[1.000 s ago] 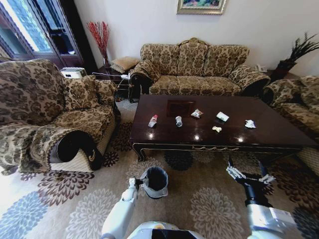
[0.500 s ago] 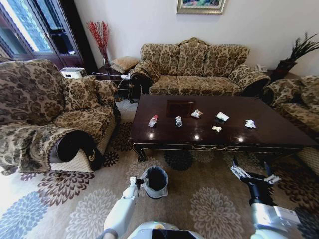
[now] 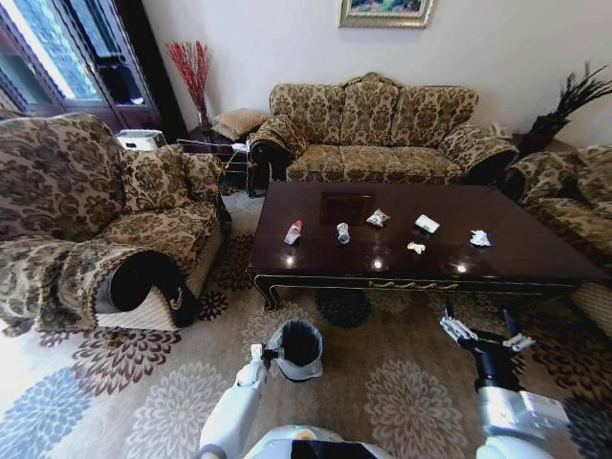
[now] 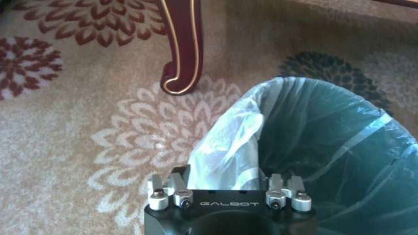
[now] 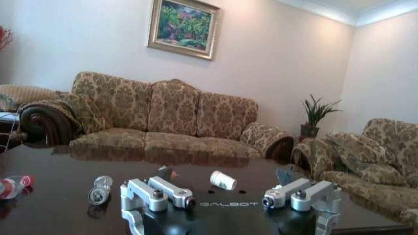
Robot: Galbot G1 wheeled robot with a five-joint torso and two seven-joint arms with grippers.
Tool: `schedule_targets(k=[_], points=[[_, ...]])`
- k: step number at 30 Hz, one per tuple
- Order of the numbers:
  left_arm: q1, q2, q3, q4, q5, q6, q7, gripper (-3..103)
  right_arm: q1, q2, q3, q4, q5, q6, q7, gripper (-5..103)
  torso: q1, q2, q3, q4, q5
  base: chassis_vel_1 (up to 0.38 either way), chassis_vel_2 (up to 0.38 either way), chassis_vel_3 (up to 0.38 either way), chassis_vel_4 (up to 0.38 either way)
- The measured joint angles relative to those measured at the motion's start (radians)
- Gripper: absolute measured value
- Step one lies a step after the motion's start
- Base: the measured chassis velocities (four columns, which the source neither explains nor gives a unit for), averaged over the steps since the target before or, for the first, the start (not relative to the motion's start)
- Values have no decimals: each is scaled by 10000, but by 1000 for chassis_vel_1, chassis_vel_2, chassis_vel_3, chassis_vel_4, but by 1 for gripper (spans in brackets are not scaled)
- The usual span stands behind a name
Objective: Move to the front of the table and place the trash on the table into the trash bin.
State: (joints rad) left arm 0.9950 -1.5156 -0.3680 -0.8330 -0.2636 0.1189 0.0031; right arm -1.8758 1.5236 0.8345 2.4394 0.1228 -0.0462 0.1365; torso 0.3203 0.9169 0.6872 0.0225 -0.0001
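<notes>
Six pieces of trash lie on the counter [image 3: 535, 251], none yet collected: a bottle [image 3: 294, 231] with a red cap, a crushed can [image 3: 343, 232], a shiny wrapper [image 3: 378, 218], a white cup [image 3: 426, 224] on its side, a small yellowish scrap [image 3: 416, 248] and a crumpled tissue [image 3: 480, 238]. They sit in a loose row across the middle of the top, well apart from one another.

Left end effector [image 3: 260, 352] is closing on the bagged rim of the trash bin [image 3: 300, 342], which stands on the carpet [image 3: 124, 402] just short of the counter's near edge, beside a curved leg [image 4: 181, 54]. The bag inside looks empty as far as can be seen.

Right end effector [image 3: 483, 337] is released, fingers [image 5: 160, 193] spread wide, held low before the counter's near right side and grasping nothing. Its wrist view looks across the top toward the can, the bottle and the cup.

Judgement: the approach appears nearly done and the first pick is still to come. The next move calls for raising the right end effector above the counter edge and reaching to a near item, probably the scrap or the tissue.
</notes>
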Motion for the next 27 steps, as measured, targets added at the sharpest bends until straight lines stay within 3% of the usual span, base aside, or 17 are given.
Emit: schedule_targets(k=[1, 5, 8, 9, 14, 17, 20, 27], points=[[0, 0, 0, 0, 0, 0, 0, 72, 0, 0, 0, 0, 0, 0, 0, 100, 0, 0, 0, 0, 0, 0, 0, 0, 0], [62, -44, -6, -57, -18, -9, 51, 49, 34, -28, -4, 13, -36, 0, 47, 100, 0, 0, 0, -1, -1, 0, 0, 0, 0], [90, -42, 0, -100, -32, -9, 101, 44, 104, -42, -46, 9, -85, 3, 110, 100, 0, 0, 0, 0, 0, 0, 0, 0, 0], [98, -43, 0, -126, -38, -8, 121, 33, 158, -44, -72, 5, -105, 2, 148, 100, 0, 0, 0, 0, 0, 0, 0, 0, 0], [122, -56, -4, -181, -58, -18, 147, 23, 229, -46, -104, 3, -129, 0, 198, 100, 0, 0, 0, 0, 0, 0, 0, 0, 0], [162, -61, -21, -240, -64, -39, 140, 9, 238, -46, -93, 0, -134, 0, 258, 100, 0, 0, 0, 3, 3, 0, 0, 0, 0], [202, -81, -20, -303, -63, -34, 149, 3, 226, -40, -64, -2, -133, 15, 281, 100, 0, 0, 1, -2, -3, 0, 0, 0, 0], [297, -98, -26, -531, -56, -8, 159, 3, 218, -15, -31, 18, -127, 41, 328, 100, 0, -1, 1, 1, 0, 0, 0, 0, 0]])
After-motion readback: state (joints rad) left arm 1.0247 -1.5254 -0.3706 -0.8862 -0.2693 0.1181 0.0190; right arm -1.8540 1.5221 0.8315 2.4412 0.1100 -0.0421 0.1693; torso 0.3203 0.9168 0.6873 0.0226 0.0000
